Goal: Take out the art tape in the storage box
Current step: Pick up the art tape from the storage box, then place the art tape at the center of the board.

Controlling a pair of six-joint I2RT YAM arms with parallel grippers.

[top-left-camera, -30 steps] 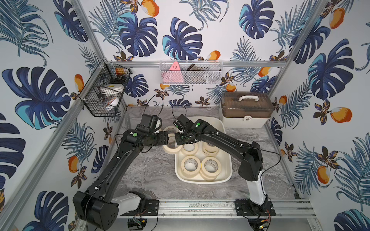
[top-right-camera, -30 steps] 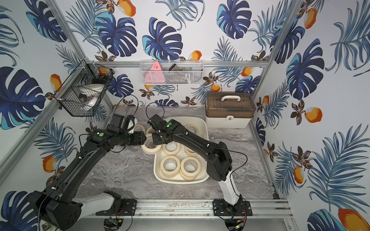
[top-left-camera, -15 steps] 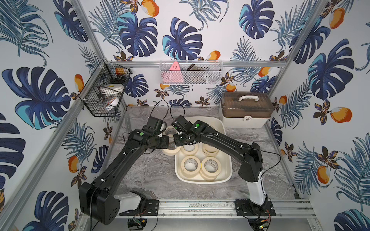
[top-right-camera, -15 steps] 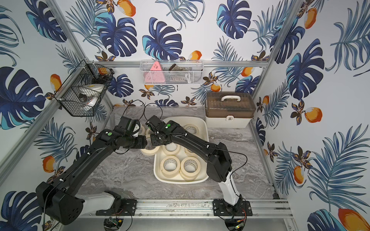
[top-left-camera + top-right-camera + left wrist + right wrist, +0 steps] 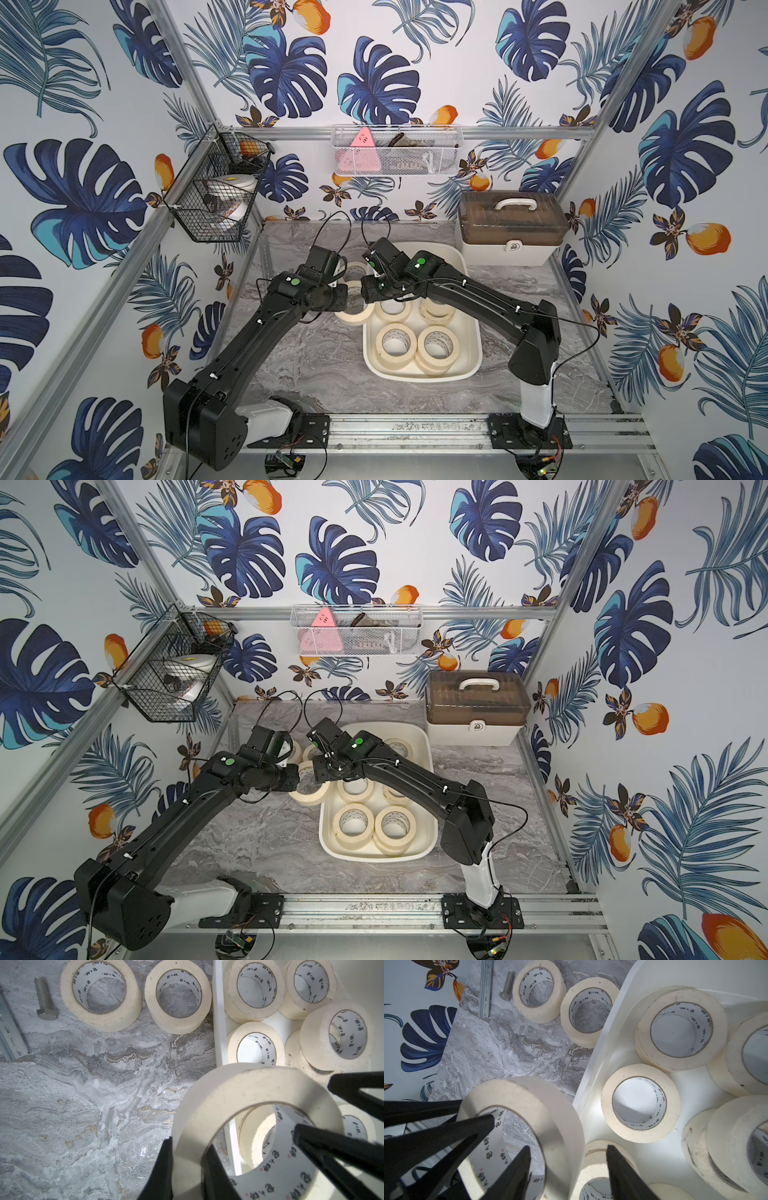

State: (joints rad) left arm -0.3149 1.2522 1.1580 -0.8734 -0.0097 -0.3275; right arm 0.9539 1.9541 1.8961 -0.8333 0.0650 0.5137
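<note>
One storage box [image 5: 422,376], one lidded case [image 5: 511,245] and one bolt [image 5: 42,995] are counted. Of the art tape [image 5: 395,343], two rolls are seen at the box's ten o'clock, one held, at least six inside.

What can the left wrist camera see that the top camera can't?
Only the left wrist view: a bolt, and how the left gripper pinches the wall of the held roll. Only a top view: the brown-lidded case and two wall baskets. Both: the box, rolls in it, and loose rolls beside it.
</note>
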